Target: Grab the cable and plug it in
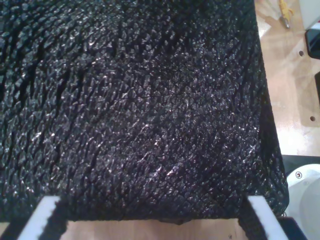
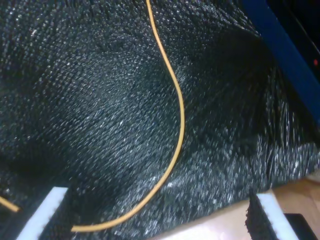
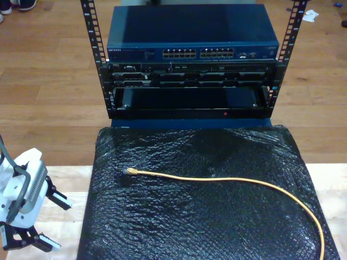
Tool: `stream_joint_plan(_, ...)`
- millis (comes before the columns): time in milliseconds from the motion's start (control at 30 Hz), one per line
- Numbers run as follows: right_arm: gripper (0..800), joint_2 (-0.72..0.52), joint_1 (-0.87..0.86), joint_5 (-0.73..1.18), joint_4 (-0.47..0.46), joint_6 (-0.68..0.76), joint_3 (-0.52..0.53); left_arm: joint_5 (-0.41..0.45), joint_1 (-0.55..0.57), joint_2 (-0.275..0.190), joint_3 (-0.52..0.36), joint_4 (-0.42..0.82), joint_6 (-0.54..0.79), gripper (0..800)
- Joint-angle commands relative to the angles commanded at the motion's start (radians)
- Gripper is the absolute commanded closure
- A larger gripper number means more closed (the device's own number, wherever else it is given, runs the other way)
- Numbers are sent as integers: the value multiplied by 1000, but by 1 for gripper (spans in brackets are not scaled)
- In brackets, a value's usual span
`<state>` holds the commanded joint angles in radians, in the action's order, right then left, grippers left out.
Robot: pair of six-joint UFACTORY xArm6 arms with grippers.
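One cable (image 3: 227,180) lies on black sheet (image 3: 195,216).

No text can be read. The blue network switch (image 3: 192,33) in the rack (image 3: 190,59) carries a small pale marking beside its ports near its front face's left end in the exterior view, too blurred to make out.

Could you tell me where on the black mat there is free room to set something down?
The black mat is bare nearer the camera than the cable, and in the strip between the cable and the rack. The cable crosses mid-mat, curving down the exterior view's right edge.
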<state>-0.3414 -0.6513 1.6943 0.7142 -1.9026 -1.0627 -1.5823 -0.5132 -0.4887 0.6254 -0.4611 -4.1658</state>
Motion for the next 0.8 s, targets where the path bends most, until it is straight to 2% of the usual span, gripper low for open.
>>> stream_joint_plan(433, 3, 25, 334, -210, -5, 198, -12, 11, 34, 44, 46, 0, -26, 1)
stream_joint_plan(800, 3, 55, 575, -361, -57, 367, -26, 37, 48, 46, 41, 0, -32, 0)
